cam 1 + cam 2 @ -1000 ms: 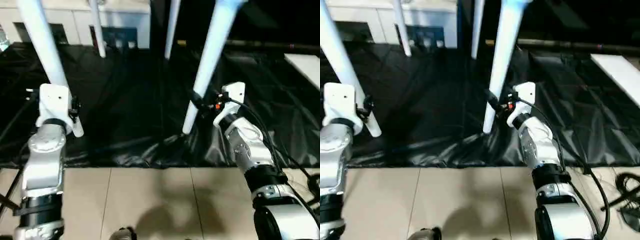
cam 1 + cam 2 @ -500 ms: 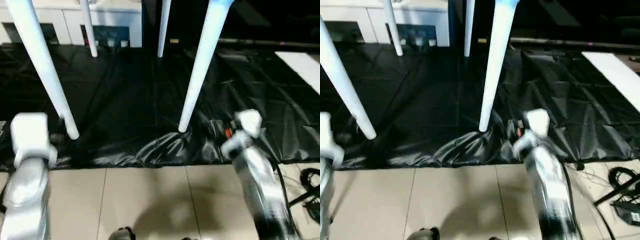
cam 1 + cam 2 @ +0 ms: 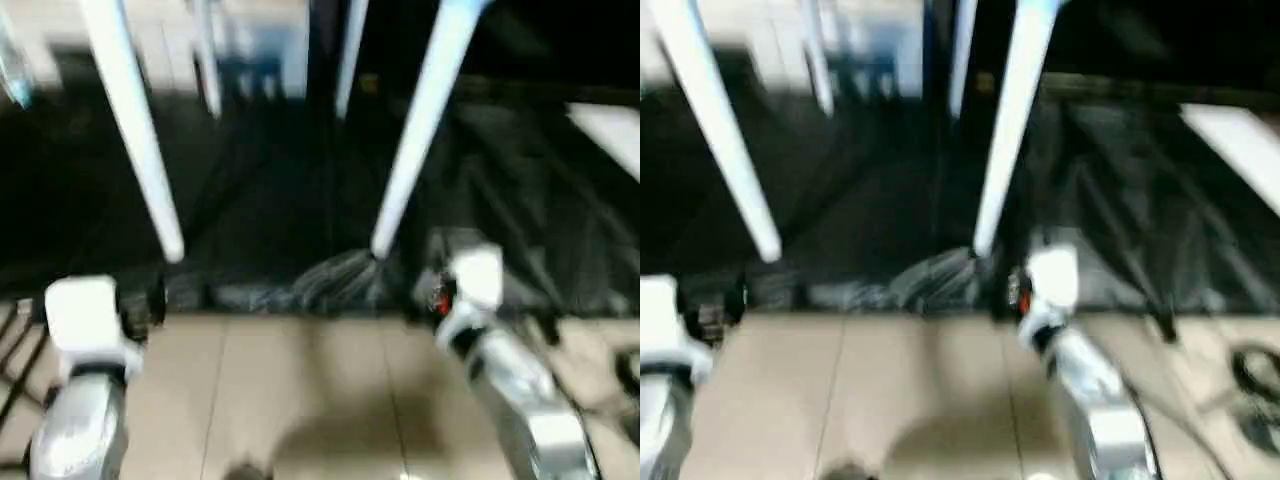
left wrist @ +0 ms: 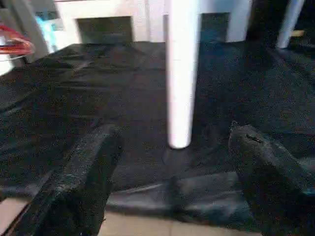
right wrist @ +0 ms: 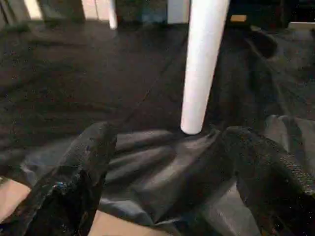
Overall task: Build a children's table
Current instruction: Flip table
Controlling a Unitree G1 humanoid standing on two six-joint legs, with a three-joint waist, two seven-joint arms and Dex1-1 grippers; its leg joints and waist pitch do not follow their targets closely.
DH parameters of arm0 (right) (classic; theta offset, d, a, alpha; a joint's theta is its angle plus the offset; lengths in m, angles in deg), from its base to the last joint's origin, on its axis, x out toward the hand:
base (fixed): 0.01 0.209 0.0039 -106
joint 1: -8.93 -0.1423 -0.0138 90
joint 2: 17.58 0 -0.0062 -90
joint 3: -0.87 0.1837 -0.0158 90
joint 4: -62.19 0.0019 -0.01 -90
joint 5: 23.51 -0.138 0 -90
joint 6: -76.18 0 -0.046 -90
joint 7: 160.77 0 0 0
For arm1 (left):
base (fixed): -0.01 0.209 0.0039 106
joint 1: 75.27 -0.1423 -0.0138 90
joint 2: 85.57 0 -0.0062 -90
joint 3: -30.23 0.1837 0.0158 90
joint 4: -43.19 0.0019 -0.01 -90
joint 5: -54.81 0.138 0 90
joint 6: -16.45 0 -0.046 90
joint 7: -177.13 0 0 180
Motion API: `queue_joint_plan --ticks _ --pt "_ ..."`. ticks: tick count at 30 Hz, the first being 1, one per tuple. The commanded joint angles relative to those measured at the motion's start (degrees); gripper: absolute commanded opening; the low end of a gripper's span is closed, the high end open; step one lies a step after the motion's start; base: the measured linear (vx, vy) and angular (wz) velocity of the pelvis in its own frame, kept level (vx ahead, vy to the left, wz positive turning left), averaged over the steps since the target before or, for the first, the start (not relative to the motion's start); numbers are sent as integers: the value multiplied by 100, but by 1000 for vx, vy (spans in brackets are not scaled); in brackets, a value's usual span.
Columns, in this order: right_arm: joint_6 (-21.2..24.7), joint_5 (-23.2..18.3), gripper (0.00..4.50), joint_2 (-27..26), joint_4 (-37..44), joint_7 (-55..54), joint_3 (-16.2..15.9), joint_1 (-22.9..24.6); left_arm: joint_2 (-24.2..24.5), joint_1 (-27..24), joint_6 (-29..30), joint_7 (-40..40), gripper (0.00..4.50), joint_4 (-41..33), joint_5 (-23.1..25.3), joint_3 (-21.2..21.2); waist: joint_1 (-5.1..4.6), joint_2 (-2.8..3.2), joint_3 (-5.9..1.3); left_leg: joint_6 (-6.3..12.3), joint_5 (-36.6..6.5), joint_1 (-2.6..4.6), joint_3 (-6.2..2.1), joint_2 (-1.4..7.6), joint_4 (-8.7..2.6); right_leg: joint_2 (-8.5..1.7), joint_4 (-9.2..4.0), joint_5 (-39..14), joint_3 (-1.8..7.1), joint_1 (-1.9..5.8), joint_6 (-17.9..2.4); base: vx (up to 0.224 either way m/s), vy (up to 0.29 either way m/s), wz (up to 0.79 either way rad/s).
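On the black sheet, your white plastic children's table (image 3: pixel 425 130) stands on its four tubular legs, apparently finished; left fingers (image 4: pixel 83 182) and right fingers (image 5: pixel 81 172) gape wide, empty.

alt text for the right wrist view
A white table leg stands upright on wrinkled black sheeting, its lower end resting on the cover. The right gripper is open in front of it, its two black fingers apart and holding nothing.
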Motion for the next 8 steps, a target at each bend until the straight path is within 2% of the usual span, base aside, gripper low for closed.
queue_joint_plan --ticks 1,2,3,4,5,6,7,8 --pt "111 -75 393 45 137 -20 140 20 -60 61 56 -55 388 4 -45 103 -91 121 -193 -402 -3449 109 -147 333 -864 -286 -463 -1495 160 51 -437 -58 29 -5" --pt "236 -41 393 64 157 -47 139 55 -63 147 -1 -116 388 135 27 151 -141 101 -155 -440 -3474 98 -112 289 -848 -332 -569 -2268 162 28 -322 -51 6 -6" --pt "300 1 393 69 143 -85 152 68 -61 183 -93 -174 388 203 86 180 -152 86 -144 -439 -3501 113 -102 271 -840 -348 -625 -2652 154 10 -247 -51 6 -6" --pt "328 49 393 78 116 -111 155 70 -41 212 -177 -211 388 263 147 206 -188 76 -138 -419 -3529 170 -92 247 -811 -373 -722 -3210 138 -25 -120 -66 -12 -5" --pt "328 49 393 78 116 -111 155 70 -41 212 -179 -211 388 264 148 207 -218 93 -106 -415 -3658 206 -92 240 -816 -355 -790 -3455 79 -53 -58 0 0 0" --pt "302 115 393 94 77 -143 161 64 -12 247 -258 -253 388 327 232 239 -292 76 -116 -372 -3794 199 -101 248 -854 -309 -830 -3473 -59 41 39 -65 -10 -7" --pt "279 158 393 112 63 -178 178 59 33 289 -273 -240 388 400 269 271 -313 105 -154 -311 -3863 105 -119 303 -963 -298 -697 -3040 -109 220 34 0 0 0" --pt "265 174 393 128 57 -192 195 57 65 339 -297 -230 388 461 288 291 -282 88 -171 -247 -3758 48 -97 340 -1033 -311 -614 -2771 -46 255 24 0 0 0"
